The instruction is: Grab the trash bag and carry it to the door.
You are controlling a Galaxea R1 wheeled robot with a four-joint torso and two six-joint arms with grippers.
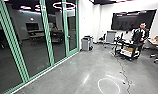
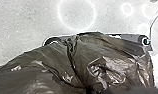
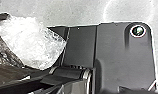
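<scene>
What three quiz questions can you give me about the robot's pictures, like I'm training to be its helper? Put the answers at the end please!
1. True or false: the trash bag in the left wrist view is dark.

2. What colour are the frames around the glass panels in the head view?
a) red
b) green
c) yellow

3. Fill in the missing word: in the head view, the person stands in front of a big black ____ on the white wall.

Key: 1 true; 2 b; 3 screen.
</scene>
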